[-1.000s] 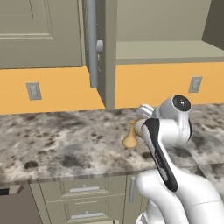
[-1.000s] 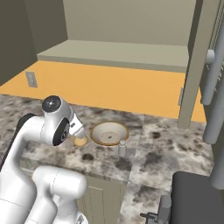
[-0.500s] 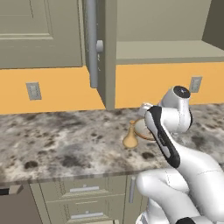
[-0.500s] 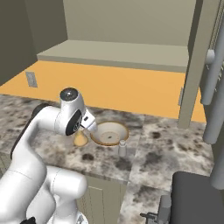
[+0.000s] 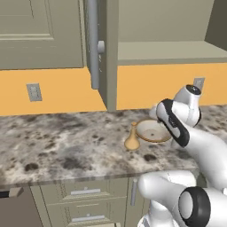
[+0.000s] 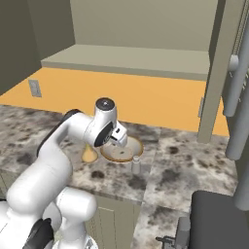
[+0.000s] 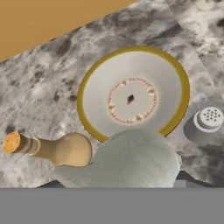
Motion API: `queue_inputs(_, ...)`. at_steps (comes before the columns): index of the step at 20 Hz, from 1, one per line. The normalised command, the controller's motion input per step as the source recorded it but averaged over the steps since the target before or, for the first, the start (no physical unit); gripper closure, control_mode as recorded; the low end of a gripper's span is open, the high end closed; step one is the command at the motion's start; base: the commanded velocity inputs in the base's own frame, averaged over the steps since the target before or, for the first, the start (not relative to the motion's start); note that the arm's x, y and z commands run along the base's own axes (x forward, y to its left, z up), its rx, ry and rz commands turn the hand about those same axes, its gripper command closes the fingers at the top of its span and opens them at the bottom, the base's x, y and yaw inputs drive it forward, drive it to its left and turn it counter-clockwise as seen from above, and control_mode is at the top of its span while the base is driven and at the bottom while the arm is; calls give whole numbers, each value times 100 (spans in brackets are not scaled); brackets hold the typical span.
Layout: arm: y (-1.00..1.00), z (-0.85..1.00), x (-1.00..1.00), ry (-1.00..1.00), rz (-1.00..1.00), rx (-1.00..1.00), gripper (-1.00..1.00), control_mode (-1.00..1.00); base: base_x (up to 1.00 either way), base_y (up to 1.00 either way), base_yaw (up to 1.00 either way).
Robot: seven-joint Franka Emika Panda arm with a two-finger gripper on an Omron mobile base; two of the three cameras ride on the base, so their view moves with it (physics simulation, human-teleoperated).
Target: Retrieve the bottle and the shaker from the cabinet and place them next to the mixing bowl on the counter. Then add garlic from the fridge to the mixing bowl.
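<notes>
The jaws (image 6: 120, 137) hang just above the shallow round tan mixing bowl (image 7: 133, 94) on the speckled granite table (image 5: 66, 146), holding a pale greyish garlic bulb (image 7: 131, 159); how wide they stand I cannot tell; the small grey capped shaker (image 6: 136, 165) and a tan bulbous bottle (image 5: 132, 139) stand beside the bowl; the olive-grey wall cabinet (image 5: 155, 26) is open above.

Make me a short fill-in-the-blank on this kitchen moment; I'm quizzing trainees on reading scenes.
1. The bottle and the shaker both stand on the ____.
2. In the hand view, a pale garlic bulb sits at the pincer, just short of the mixing ____.
3. The cabinet door stands ____.
4. The shaker's top shows small ____.

Missing words: counter; bowl; open; holes
</notes>
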Motion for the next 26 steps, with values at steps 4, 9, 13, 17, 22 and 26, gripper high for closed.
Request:
queue_inputs(4,-21,-35,44,3,15,0,100,-100,0,0,0)
queue_inputs(9,-16,-36,48,7,15,0,100,-100,0,0,0)
queue_inputs(13,0,-36,56,10,11,-3,100,-100,0,0,0)
queue_inputs(17,0,-32,42,5,9,-2,100,-100,0,0,0)
queue_inputs(22,-2,-37,23,1,7,-1,100,-100,0,0,0)
queue_inputs(26,0,-42,15,0,4,-4,100,-100,0,0,0)
